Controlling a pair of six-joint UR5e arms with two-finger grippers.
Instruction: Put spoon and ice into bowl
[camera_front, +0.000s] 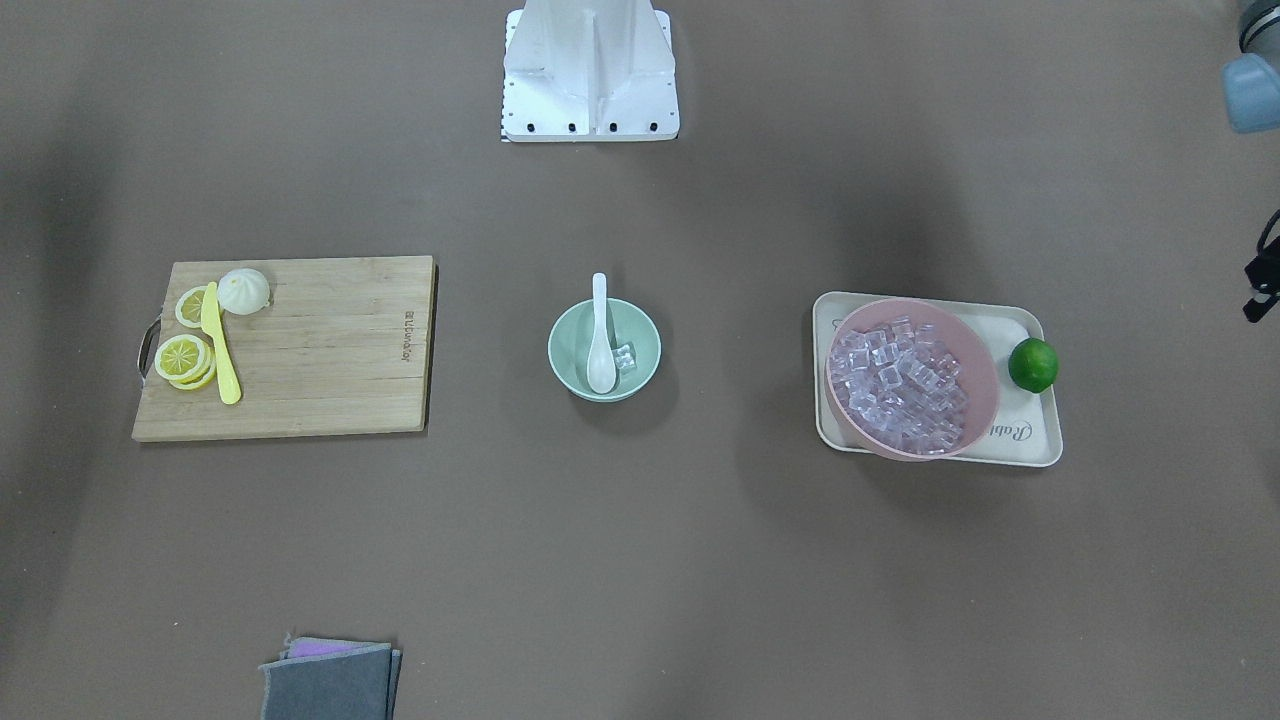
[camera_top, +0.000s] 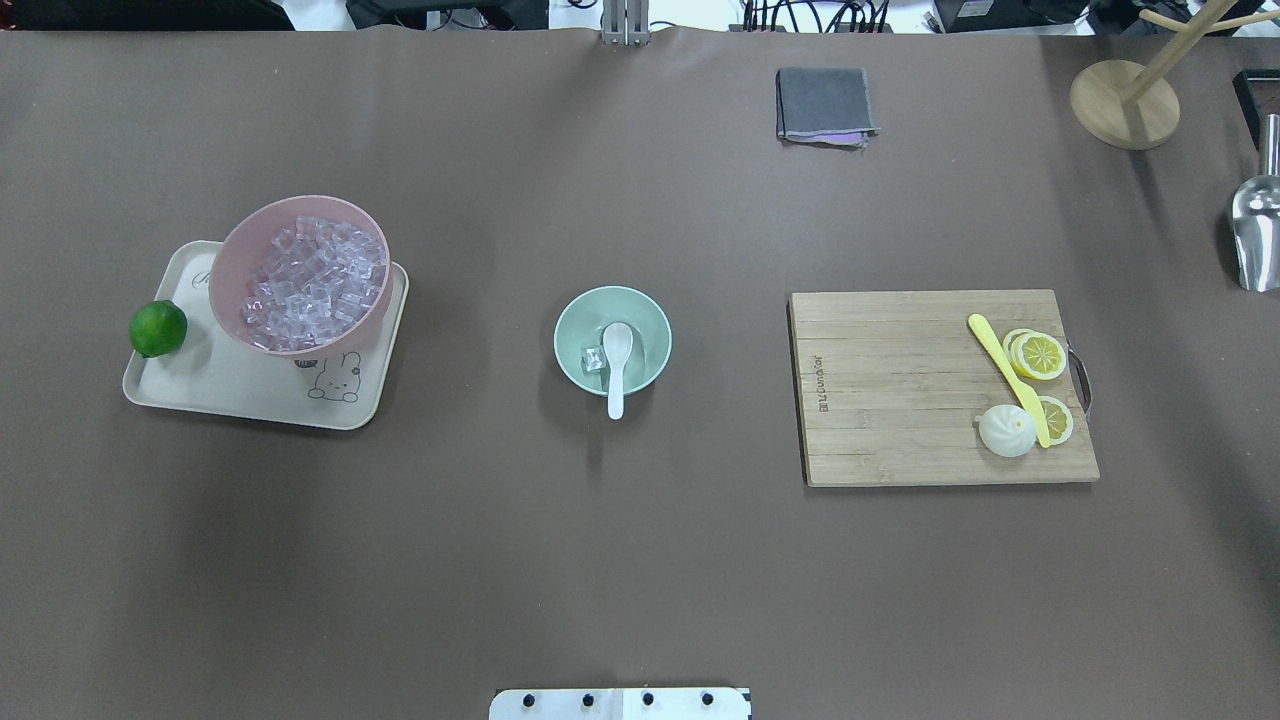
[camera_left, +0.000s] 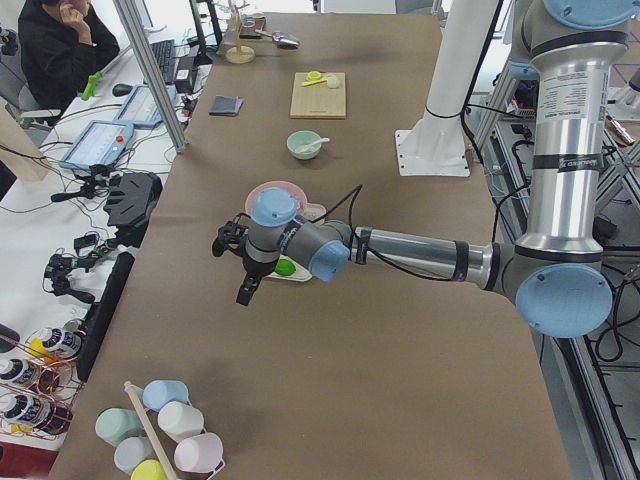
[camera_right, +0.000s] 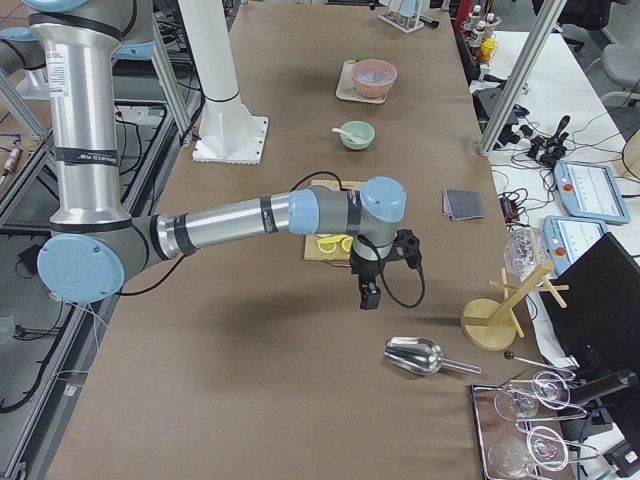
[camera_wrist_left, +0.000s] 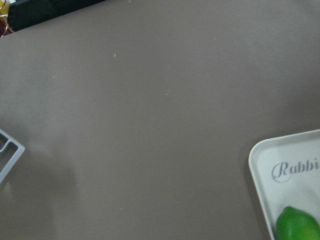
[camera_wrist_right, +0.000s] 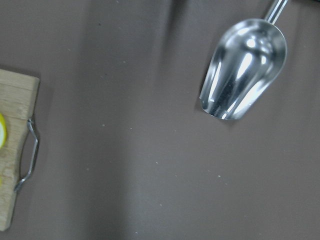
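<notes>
- While judging the placing as done, check the spoon (camera_top: 617, 365) first: scoop down inside the bowl (camera_top: 660, 335), handle leaning over the rim toward the robot.
- Look next for the ice (camera_top: 594, 360): one clear cube on the bowl's floor, just beside the scoop.
- Leave the bowl untouched, to avoid tipping the overhanging handle out.
- Send neither left gripper (camera_left: 245, 288), hanging just outside the tray (camera_top: 200, 395), nor right gripper (camera_right: 369, 290), hanging between cutting board (camera_top: 900, 400) and metal scoop (camera_wrist_right: 245, 70), toward the bowl.
- Jaw state impossible to tell for either, parted or clenched.
</notes>
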